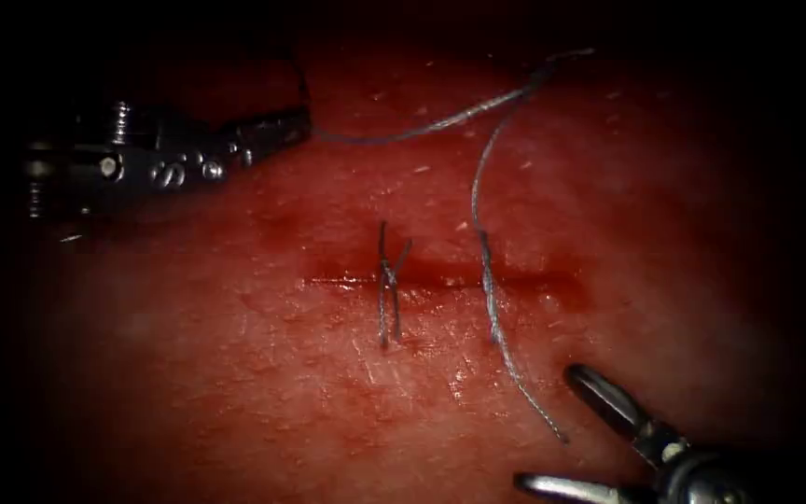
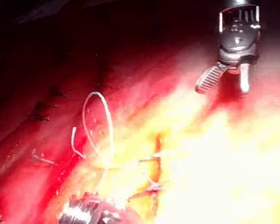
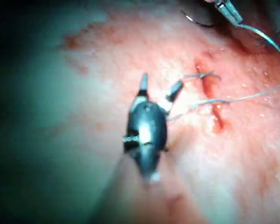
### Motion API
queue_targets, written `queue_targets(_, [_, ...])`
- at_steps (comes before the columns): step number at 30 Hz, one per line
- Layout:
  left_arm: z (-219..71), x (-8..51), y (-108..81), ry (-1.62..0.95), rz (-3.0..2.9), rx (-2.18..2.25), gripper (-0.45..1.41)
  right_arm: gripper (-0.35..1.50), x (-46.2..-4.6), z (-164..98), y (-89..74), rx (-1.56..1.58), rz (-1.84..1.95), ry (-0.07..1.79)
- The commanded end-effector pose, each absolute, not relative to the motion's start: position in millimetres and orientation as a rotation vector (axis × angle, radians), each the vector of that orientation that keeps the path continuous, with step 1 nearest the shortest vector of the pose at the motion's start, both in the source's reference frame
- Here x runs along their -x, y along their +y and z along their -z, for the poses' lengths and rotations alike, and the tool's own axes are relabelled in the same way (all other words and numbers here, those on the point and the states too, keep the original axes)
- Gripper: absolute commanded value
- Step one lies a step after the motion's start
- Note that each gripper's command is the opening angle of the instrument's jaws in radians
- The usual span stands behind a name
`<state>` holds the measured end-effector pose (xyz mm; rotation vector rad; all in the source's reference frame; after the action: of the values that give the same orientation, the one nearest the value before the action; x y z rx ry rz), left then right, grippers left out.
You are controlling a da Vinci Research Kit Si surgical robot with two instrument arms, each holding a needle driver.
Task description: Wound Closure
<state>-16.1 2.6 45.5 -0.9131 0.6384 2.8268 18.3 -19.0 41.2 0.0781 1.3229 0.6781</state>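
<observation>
Endoscope: left tool clamped thread above cut; thread crossed cut right of tied stitch. Needle hidden. Right tool spread, empty, below cut.
Left wrist: thread loop on tissue; right tool apart.
Right wrist: right tool spread beside cut.

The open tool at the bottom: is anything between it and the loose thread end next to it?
Nothing visible. The right tool has open, empty jaws, and bare tissue lies between it and the thread end below the cut.
</observation>
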Motion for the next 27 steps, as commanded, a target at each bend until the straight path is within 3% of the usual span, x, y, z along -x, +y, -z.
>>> queue_targets(1, [-46, 16.8, 2.1, 0.639, -2.829, 0.919, -0.45, 0.27, -19.1, -42, -17.9, -0.101, -0.670, 1.309])
queue_targets(6, [-47, 17.7, -1.0, 0.626, -2.856, 0.952, -0.45, 0.09, -20.2, -45, -14.1, -0.158, -0.651, 1.220])
queue_targets(9, [-47, 18.1, -1.4, 0.643, -2.872, 0.948, -0.45, -0.10, -20.5, -47, -11.7, -0.158, -0.657, 1.218])
queue_targets(11, [-47, 18.4, -1.7, 0.662, -2.898, 0.948, -0.45, -0.33, -20.6, -48, -9.3, -0.145, -0.656, 1.233])
queue_targets(20, [-47, 19.5, -1.7, 0.699, -2.946, 0.930, -0.45, -0.35, -21.8, -50, -4.3, -0.142, -0.645, 1.262])
queue_targets(27, [-47, 21.6, -1.0, 0.749, -2.977, 0.898, -0.45, -0.35, -23.6, -50, -2.1, -0.178, -0.613, 1.414])
